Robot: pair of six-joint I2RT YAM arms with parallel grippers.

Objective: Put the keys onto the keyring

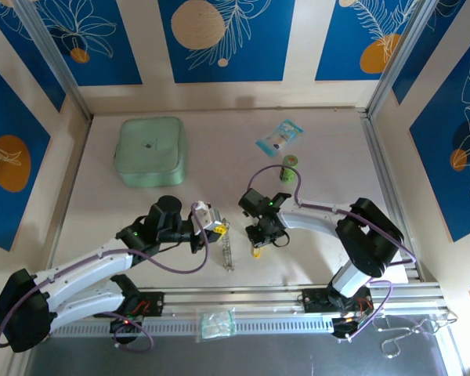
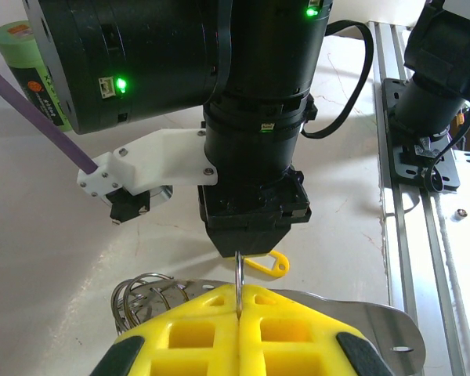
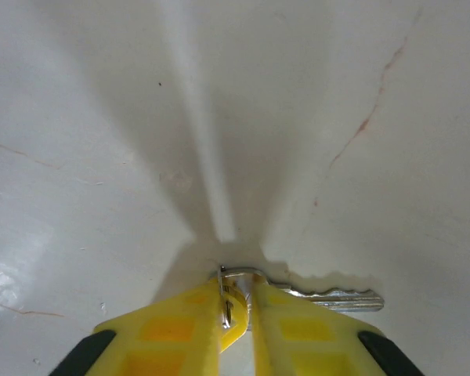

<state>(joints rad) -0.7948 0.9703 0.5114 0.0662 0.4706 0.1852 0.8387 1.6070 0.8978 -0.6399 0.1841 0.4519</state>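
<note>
My left gripper [image 1: 211, 222] [image 2: 239, 296] is shut on the keyring [image 2: 239, 270], a thin silvery ring standing edge-on between the yellow fingers. More silvery rings [image 2: 141, 294] [image 1: 227, 252] bunch to its left and hang below the gripper. Directly opposite, my right gripper [image 1: 260, 237] [image 2: 254, 227] [image 3: 239, 294] points down at the table, still part open around a key with a yellow head [image 2: 271, 265]. The key's silvery blade [image 3: 337, 298] sticks out to the right along the table. A small wire loop [image 3: 226, 301] sits between the fingers beside the yellow head.
A green cylinder [image 1: 288, 168] [image 2: 27, 66] stands upright behind the right gripper. A pale green square case [image 1: 150, 151] and a blue packet [image 1: 280, 137] lie farther back. A plastic bag [image 1: 217, 323] rests on the front rail, and a loose wire loop [image 1: 403, 335] lies at the lower right.
</note>
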